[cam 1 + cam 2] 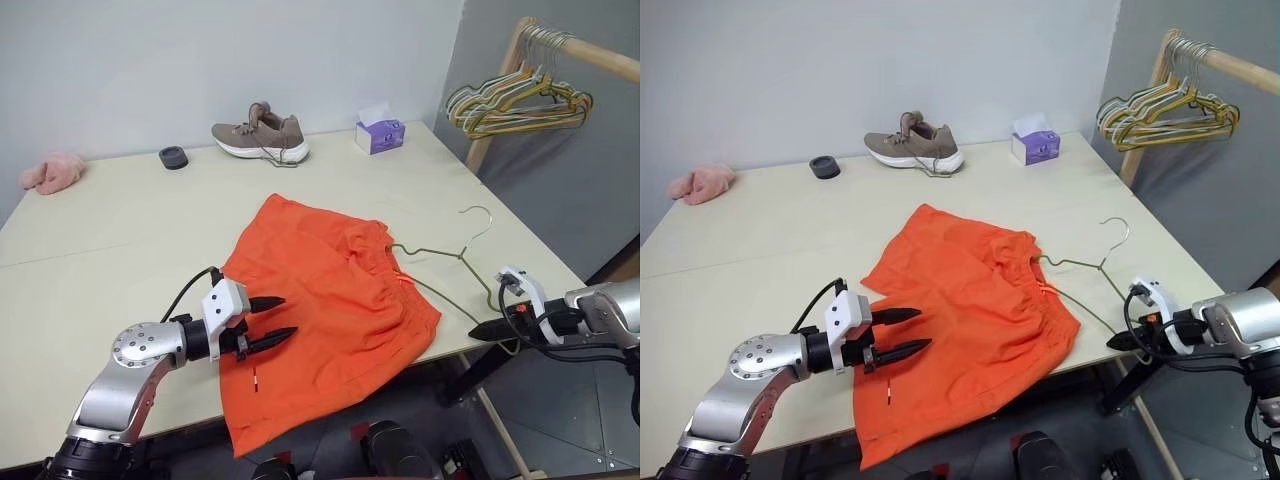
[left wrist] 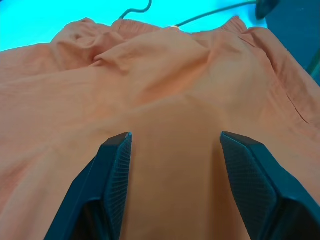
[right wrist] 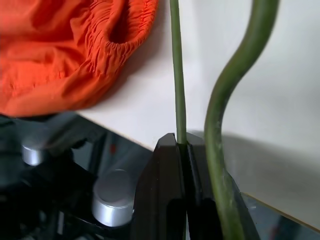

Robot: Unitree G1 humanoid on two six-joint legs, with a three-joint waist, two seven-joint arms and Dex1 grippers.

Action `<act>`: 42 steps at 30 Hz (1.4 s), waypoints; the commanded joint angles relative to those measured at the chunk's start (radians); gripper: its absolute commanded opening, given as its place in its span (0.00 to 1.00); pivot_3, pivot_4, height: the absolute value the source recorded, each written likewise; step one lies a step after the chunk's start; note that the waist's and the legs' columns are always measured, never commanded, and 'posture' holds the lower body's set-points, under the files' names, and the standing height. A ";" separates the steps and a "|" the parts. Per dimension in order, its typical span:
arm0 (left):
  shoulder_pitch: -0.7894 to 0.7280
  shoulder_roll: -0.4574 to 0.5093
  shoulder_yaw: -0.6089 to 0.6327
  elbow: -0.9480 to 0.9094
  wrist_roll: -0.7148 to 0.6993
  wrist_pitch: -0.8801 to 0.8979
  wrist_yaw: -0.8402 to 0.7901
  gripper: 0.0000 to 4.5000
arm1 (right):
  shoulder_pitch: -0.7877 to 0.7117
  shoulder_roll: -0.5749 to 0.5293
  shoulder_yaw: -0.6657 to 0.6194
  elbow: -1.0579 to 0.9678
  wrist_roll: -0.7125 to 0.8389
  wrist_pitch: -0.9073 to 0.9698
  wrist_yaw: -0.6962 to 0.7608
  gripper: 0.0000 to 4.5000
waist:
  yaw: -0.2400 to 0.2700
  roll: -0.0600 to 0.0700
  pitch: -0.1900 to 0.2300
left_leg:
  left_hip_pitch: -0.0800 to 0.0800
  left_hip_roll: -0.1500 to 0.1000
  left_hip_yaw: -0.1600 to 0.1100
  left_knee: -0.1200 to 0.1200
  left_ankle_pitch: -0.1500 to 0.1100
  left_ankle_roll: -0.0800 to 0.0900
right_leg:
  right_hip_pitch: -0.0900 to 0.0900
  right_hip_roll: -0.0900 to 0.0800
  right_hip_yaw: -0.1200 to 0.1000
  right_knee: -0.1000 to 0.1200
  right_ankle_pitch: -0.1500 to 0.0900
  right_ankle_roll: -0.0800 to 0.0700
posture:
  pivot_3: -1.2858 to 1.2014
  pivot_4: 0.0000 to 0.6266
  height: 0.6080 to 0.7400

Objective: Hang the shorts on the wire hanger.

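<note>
The bright orange shorts (image 1: 330,310) lie spread on the table, waistband toward the right. The wire hanger (image 1: 432,250) lies flat beside the waistband, its hook (image 1: 482,215) pointing to the far side and one arm running under the waistband edge. My right gripper (image 1: 476,333) is at the table's right edge, shut on the hanger's near corner; the right wrist view shows the wire (image 3: 177,75) pinched between the closed fingers (image 3: 170,165). My left gripper (image 1: 288,315) hovers open over the left part of the shorts (image 2: 165,75), with nothing between its fingers (image 2: 112,165).
At the back of the table (image 1: 120,240) are a brown shoe (image 1: 260,135), a purple tissue box (image 1: 380,133), a small black ring (image 1: 173,157) and a pink cloth (image 1: 52,172). A wooden rack (image 1: 520,45) with several coloured hangers (image 1: 520,105) stands at the right.
</note>
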 commanded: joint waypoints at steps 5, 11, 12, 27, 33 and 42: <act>-0.013 -0.010 0.017 -0.056 -0.020 0.026 0.038 0.66 | -0.117 0.184 -0.207 0.066 0.039 0.255 -0.204 0.00 | 0.000 0.000 0.000 | 0.000 0.000 0.000 0.001 0.000 0.000 | 0.000 0.001 0.000 0.001 0.001 0.001 | 0.43 0.07 1.00; -0.048 -0.034 0.034 -0.040 -0.013 0.032 0.085 0.66 | -0.145 0.241 -0.299 0.016 0.160 0.314 -0.277 0.00 | 0.014 0.000 0.000 | -0.001 0.000 0.000 0.000 0.000 0.000 | -0.001 0.001 0.000 0.001 0.004 0.007 | 0.43 0.06 1.00; -0.062 -0.042 0.040 -0.028 -0.007 0.028 0.102 0.66 | -0.125 0.215 -0.280 -0.033 0.198 0.314 -0.255 0.00 | 0.019 0.001 0.000 | -0.001 0.000 0.000 0.000 0.000 0.000 | -0.001 0.001 0.000 0.001 0.004 0.007 | 0.43 0.06 1.00; -0.090 -0.067 0.039 0.019 0.031 -0.028 0.154 0.66 | -0.124 0.212 -0.166 0.033 0.151 0.233 -0.334 0.00 | 0.021 0.002 0.000 | -0.003 0.000 0.000 0.001 -0.001 0.001 | -0.003 0.001 0.001 0.001 0.006 0.008 | 0.44 0.05 1.00; -0.094 -0.069 0.041 0.035 0.033 -0.042 0.151 0.66 | -0.212 0.224 -0.094 0.122 0.138 0.188 -0.293 0.00 | 0.025 0.002 0.000 | -0.004 0.000 0.000 0.001 -0.001 0.001 | -0.004 0.002 0.001 0.000 0.005 0.008 | 0.44 0.04 1.00; -0.108 -0.079 0.037 0.063 0.043 -0.071 0.151 0.66 | -0.407 0.288 0.001 0.434 -0.007 -0.138 -0.170 0.00 | 0.020 0.002 0.000 | -0.004 0.000 0.001 0.001 -0.001 0.001 | -0.004 0.002 0.001 0.001 0.006 0.008 | 0.44 0.03 1.00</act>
